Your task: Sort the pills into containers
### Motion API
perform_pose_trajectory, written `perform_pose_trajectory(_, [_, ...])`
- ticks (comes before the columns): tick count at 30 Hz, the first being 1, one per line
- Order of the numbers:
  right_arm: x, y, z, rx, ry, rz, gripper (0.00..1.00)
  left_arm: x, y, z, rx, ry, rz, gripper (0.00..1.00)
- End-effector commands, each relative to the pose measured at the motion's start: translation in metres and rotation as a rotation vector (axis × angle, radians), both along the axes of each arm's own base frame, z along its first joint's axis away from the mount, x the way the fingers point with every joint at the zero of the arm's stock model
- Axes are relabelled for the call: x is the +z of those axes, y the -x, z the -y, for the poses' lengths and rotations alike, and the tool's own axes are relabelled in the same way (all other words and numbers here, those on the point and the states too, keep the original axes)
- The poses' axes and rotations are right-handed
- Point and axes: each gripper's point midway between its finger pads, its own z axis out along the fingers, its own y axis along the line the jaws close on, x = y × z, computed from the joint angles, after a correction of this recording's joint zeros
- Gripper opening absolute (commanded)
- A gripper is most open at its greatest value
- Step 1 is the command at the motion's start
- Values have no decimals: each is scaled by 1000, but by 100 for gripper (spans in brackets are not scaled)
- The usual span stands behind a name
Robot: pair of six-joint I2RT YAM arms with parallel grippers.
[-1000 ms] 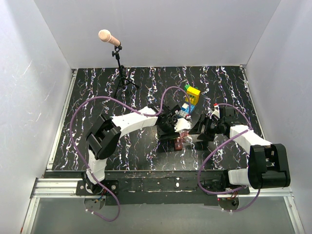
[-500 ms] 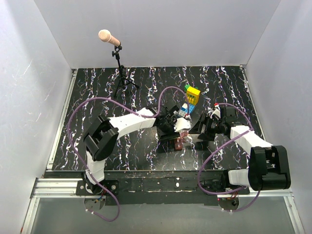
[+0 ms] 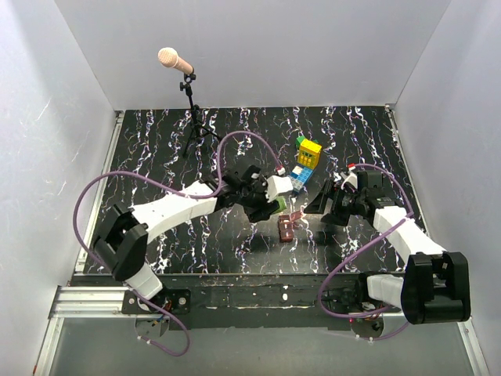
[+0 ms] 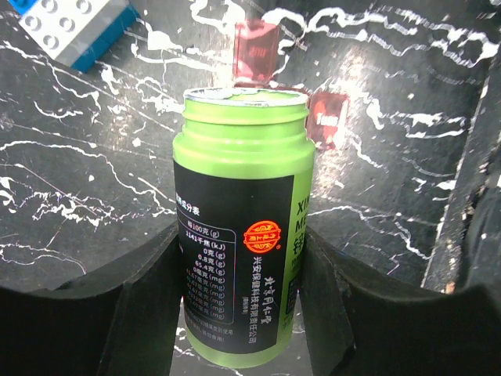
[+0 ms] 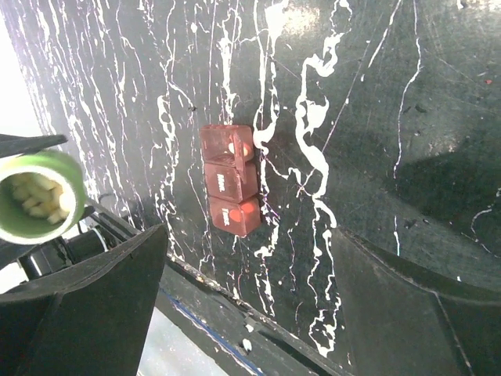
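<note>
A green bottle (image 4: 235,157) with a black label stands upright between my left gripper's (image 4: 241,243) fingers, which are shut on its sides. In the top view the left gripper (image 3: 266,196) holds the bottle (image 3: 276,205) just left of the dark red-brown box (image 3: 287,228). The bottle's mouth (image 5: 35,196) is uncapped and pale pills lie inside. The box (image 5: 228,192) rests on the table with one end flap raised. My right gripper (image 5: 250,313) hovers beside the box, open and holding nothing; from above this gripper (image 3: 319,206) is right of the box.
A yellow-and-blue toy brick stack (image 3: 307,160) stands behind the box, and its blue brick (image 4: 70,31) shows in the left wrist view. A microphone (image 3: 176,61) on a tripod stand (image 3: 196,129) is at the back left. White walls enclose the black marbled table (image 3: 156,157).
My left arm has risen and turned with the green bottle, staying next to the box. The right gripper has opened wider and stays right of the box.
</note>
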Motion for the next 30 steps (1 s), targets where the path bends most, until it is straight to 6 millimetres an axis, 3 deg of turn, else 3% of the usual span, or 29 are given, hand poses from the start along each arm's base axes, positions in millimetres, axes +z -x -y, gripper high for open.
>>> perform_pose_trajectory(1, [18,-9,5,-18,29,40,92,52,5,17,-2,233,41,0])
perform_pose_trajectory(21, [33,-20,26,-84,164,69,93,167,44,-8,54,860,83,0])
perform_pose_trajectory(30, [30,-26,52,-162,310,46,93,183,52,-10,32,934,86,0])
